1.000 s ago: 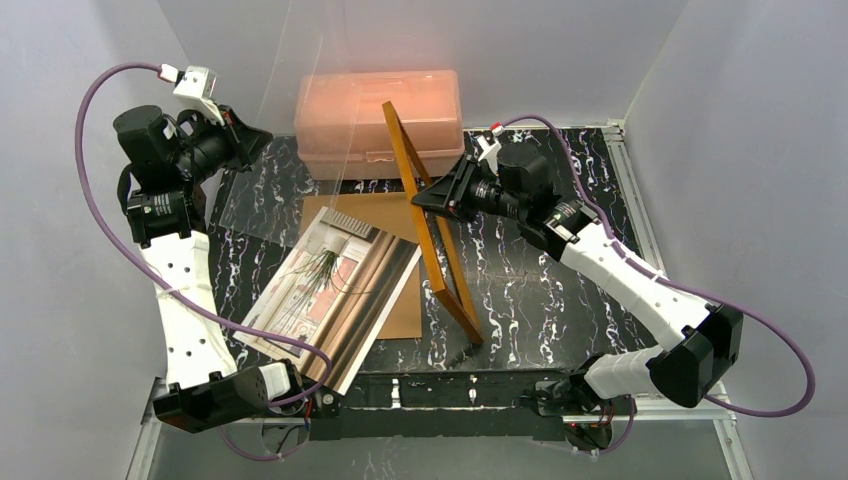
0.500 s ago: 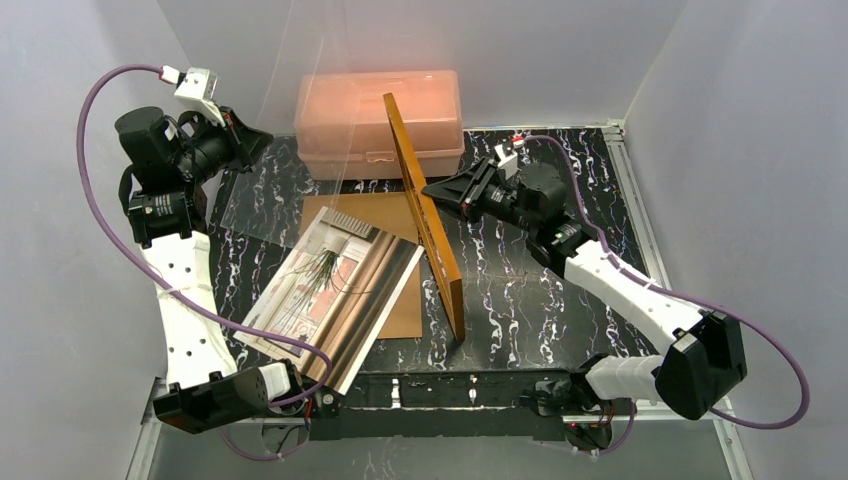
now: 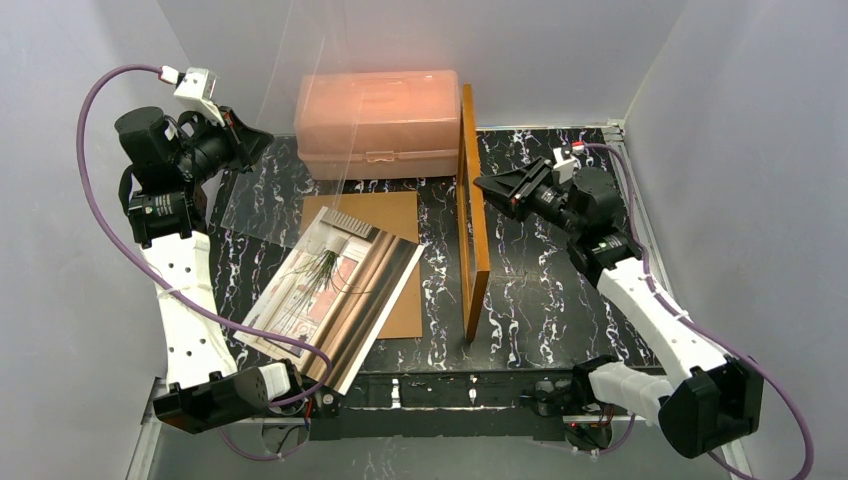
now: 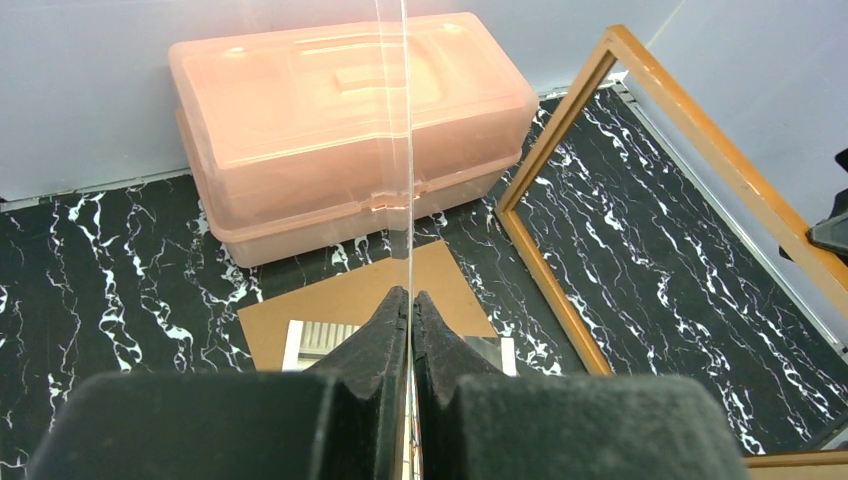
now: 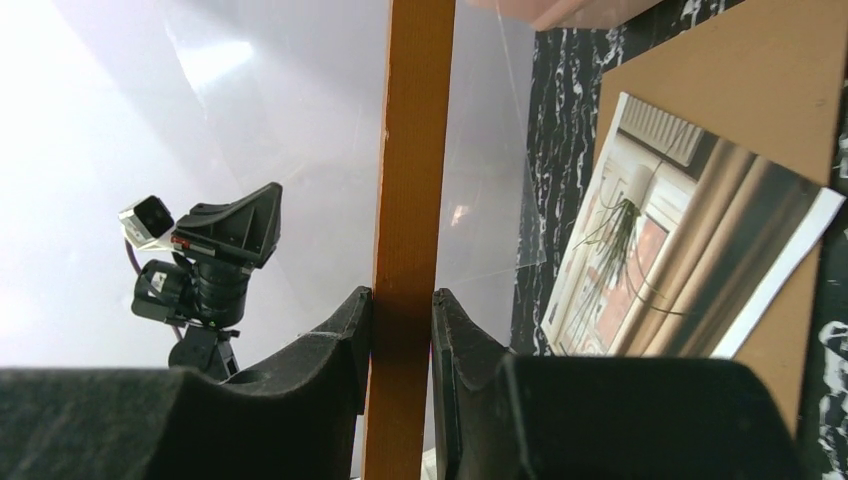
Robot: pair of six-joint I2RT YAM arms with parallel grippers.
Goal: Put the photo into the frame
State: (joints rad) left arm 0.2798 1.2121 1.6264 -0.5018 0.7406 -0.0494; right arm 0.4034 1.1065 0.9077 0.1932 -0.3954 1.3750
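The photo (image 3: 330, 290), a glossy print of a beige-pink room with a dark plant, lies face up at the near left, partly on a brown board; it also shows in the right wrist view (image 5: 650, 260). The frame (image 3: 472, 230), thin orange-brown wood, stands upright on its long edge at the middle of the table. My right gripper (image 3: 482, 186) is shut on its top bar (image 5: 410, 150). My left gripper (image 3: 250, 140) is shut on the edge of a clear sheet (image 3: 280, 190), held upright at the far left; its thin edge (image 4: 407, 150) rises from between the fingertips (image 4: 393, 305).
A pink translucent plastic box (image 3: 380, 120) stands at the back, just left of the frame's far end. The brown backing board (image 3: 375, 215) lies flat under the photo's far part. Grey walls close in the left, back and right sides of the black marbled table (image 3: 550, 290).
My right arm has carried the frame to the right, away from the photo, and swung it so it runs straight front to back. The left arm and the clear sheet have not moved.
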